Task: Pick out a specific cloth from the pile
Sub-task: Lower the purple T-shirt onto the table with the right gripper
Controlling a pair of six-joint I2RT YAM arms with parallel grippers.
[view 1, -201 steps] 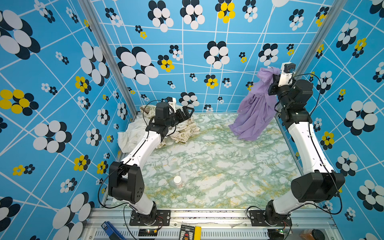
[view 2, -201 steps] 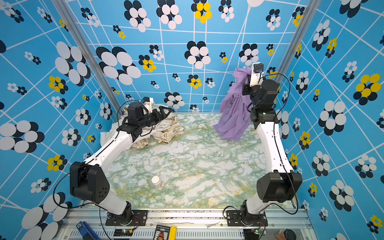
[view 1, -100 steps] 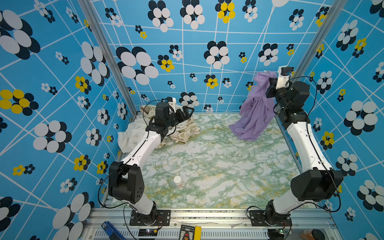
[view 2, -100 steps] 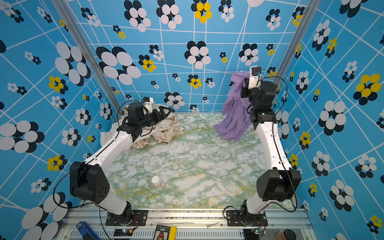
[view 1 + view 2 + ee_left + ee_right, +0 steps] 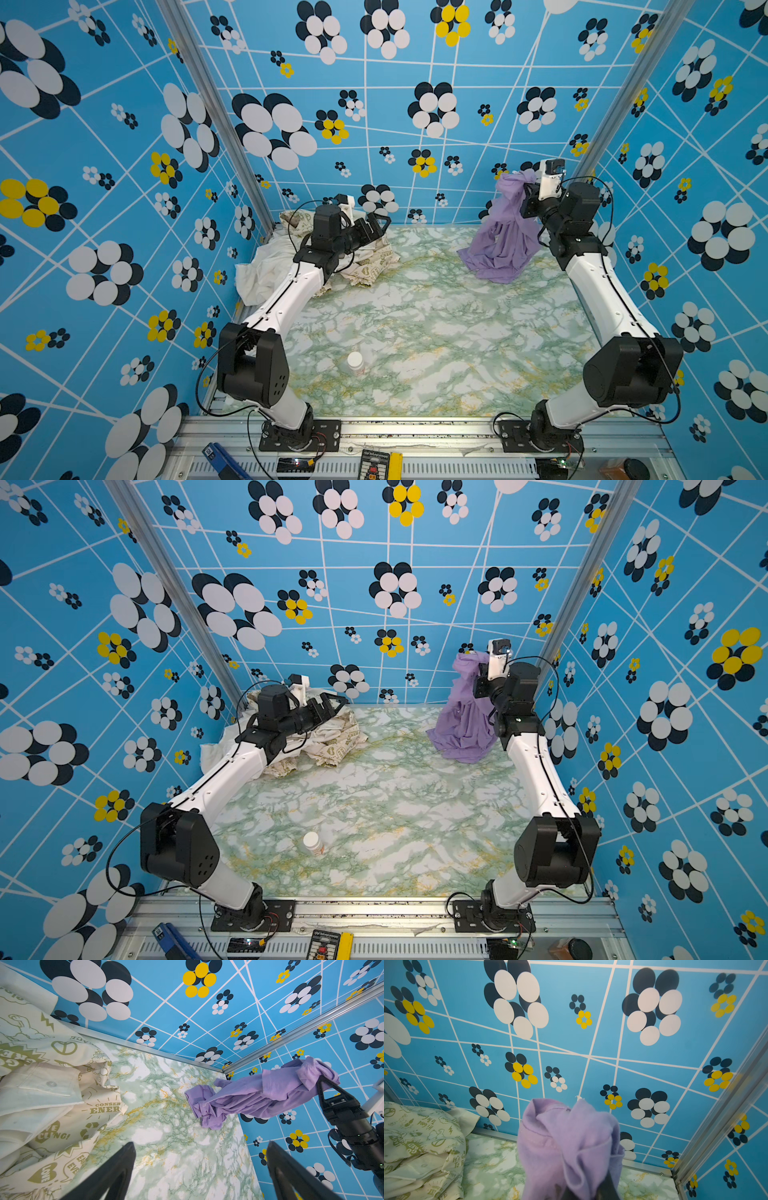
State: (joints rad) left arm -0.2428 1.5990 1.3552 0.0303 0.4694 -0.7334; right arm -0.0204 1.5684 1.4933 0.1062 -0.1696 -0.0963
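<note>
nearest the front edge, a small white bottle (image 5: 355, 362) lies alone on the marbled tabletop (image 5: 436, 332), well apart from everything else. farther back on the left, the left pincer (image 5: 379, 222) hovers over the pile (image 5: 368, 266) with its jaws spread wide and nothing between them. the pile, a cream printed fabric with a plain white cloth (image 5: 262, 270) beside it, sits in the far left corner. across on the right, the right pincer (image 5: 527, 198) is clamped on a bunched upper fold of the purple cloth (image 5: 505, 245), held high near the far right corner. the cloth hangs in long loose folds and its lower end rests crumpled on the tabletop, well apart from the pile. it looks light, soft and limp, so it will likely sag and swing rather than keep any shape, and a thin fold could slip out. a thick gathered bunch, like the one taken near the top, seems the safest place to hold.
</note>
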